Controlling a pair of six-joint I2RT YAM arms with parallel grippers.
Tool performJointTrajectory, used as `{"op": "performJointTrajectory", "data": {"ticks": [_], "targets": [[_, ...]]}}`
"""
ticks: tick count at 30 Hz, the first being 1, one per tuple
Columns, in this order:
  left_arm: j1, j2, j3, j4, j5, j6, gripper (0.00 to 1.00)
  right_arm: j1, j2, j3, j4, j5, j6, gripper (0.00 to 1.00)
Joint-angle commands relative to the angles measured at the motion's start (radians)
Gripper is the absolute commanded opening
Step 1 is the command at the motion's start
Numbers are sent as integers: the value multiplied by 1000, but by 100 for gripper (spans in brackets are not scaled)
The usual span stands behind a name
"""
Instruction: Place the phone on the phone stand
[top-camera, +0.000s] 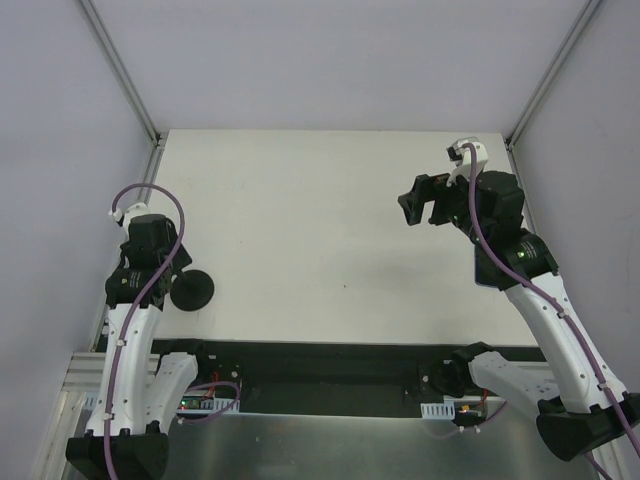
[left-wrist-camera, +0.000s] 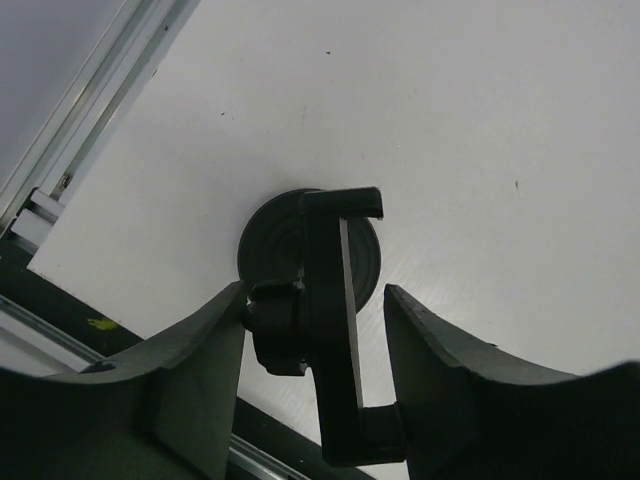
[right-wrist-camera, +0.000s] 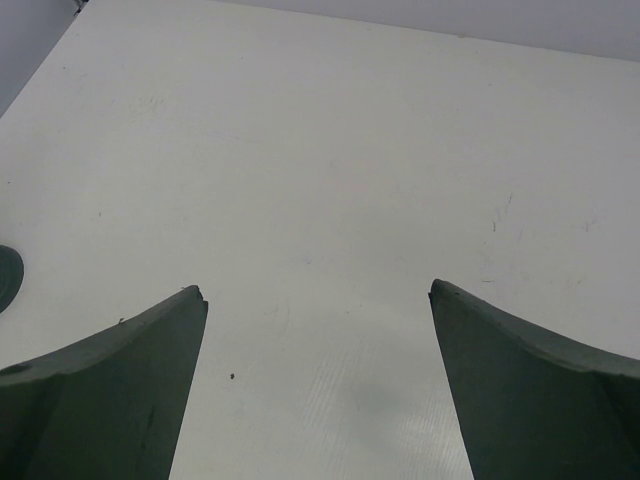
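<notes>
Fingers (left-wrist-camera: 190, 400) of the left gripper (left-wrist-camera: 315, 290) stand partly apart, neither wide nor closed, and they clamp nothing. Between them, edge-on to the wrist camera, is the phone (left-wrist-camera: 346, 300) stand's empty holder. It is a thin dark plate with a pale edge, standing near upright. One black hook sits over its far end and another under its near end. A strip of white shows between the holder and the finger on the right of this view, so that finger is clear of it. The other finger's tip lies just beside the joint at the holder's back, and whether it touches cannot be told. Just beyond the fingertips, behind the holder, the stand's round black base (left-wrist-camera: 262, 240) lies flat on the white table (left-wrist-camera: 480, 150). Farther out, off to the left finger's side, a metal rail (left-wrist-camera: 90, 110) runs along the table's edge. From the overhead camera this arm hangs over the stand near the table's left edge, and the phone cannot be made out there. The right gripper (right-wrist-camera: 318, 290) is well apart from the stand, across the table. Its jaws are spread wide and hold nothing, and white table surface shows between its fingers.
</notes>
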Motion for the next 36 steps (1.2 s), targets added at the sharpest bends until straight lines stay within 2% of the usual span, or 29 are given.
{"op": "performJointTrajectory", "data": {"ticks": [1,2,6,7,8,10,11,12,15,17,19,20,21,24,29,33,34,36], "targets": [[7,23,59,-9,28,8,45,5,-23,-1,5,19,-17,96],[6,25,69,-6,49,22,35,5,-22,-1,5,21,-20,96],[6,22,90,24,200,149,22,3,-19,-1,9,23,-22,96],[6,22,93,49,251,183,21,5,-14,-1,12,20,-20,96],[6,25,101,64,363,218,19,3,-11,-1,9,10,-19,96],[6,51,116,86,468,292,13,5,8,3,8,3,-22,96],[6,66,133,95,573,308,13,3,14,5,8,-3,-23,96],[6,101,144,106,627,340,13,3,26,5,11,-10,-23,96],[-3,195,194,164,775,371,3,5,57,-1,35,-66,-22,96],[-71,247,248,213,778,371,0,5,75,5,40,-94,-16,96],[-173,324,288,242,679,438,0,3,93,5,46,-103,-17,96],[-280,353,329,256,647,465,0,3,95,6,49,-102,-17,96],[-317,420,354,276,628,508,0,3,103,3,51,-99,-17,96],[-402,567,463,287,666,586,0,5,113,-1,54,-86,-25,96],[-482,701,543,284,735,723,0,3,106,-6,40,-31,-57,96],[-516,778,549,284,720,800,0,0,103,-26,60,-31,-75,96],[-528,789,550,282,709,802,3,2,109,-24,61,-34,-75,96],[-536,807,547,282,673,791,16,0,118,-20,57,-37,-75,96]]}}
